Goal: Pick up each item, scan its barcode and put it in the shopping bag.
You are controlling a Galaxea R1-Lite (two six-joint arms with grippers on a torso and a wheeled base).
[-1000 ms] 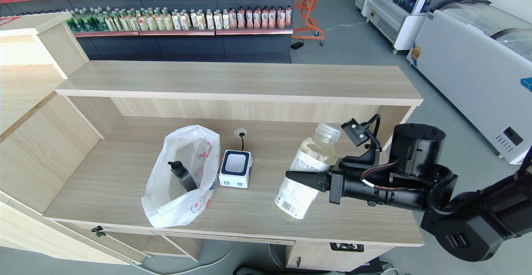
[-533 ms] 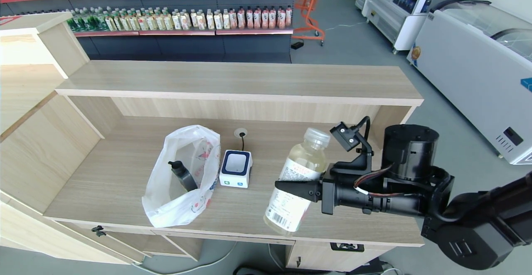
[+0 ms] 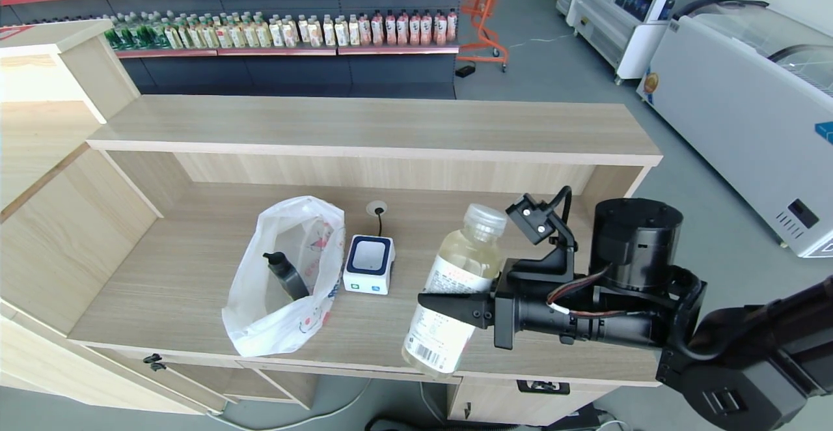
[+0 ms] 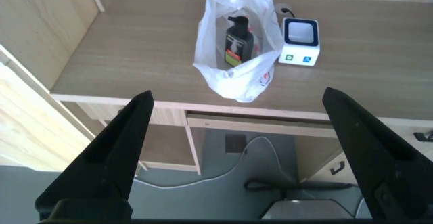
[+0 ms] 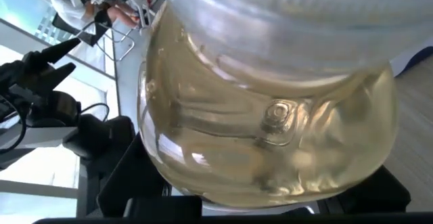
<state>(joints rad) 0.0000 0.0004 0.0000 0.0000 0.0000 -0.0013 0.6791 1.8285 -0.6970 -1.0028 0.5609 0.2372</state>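
The right claw (image 3: pixel 449 306) was closest, and it was shut tight around a clear bottle (image 3: pixel 455 288) of pale yellow drink, holding it by the middle; the bottle was up in the air over the near edge of the table (image 3: pixel 182 275), to the right of the scanner (image 3: pixel 369 264); the bottle leaned, with its long way going from low and near to high and far; its white cap pointed up and away, tipped a bit to the right, and its bottom pointed down at the table's near edge; a barcode sat low on its white label, on the near side. The left claw (image 4: pixel 238 95) was out in front of the table, with its two fingers spread wide apart. The table was light wood with a raised ledge along the back; a white shopping bag (image 3: pixel 260 317) stood open on it, with a black pump bottle (image 3: pixel 286 276) inside; the little white scanner sat just beside the bag. Farther back were a grey floor, long shelves (image 3: pixel 293 27) full of drinks, an orange cart (image 3: pixel 485 8), and white freezers (image 3: pixel 735 92) on the right.
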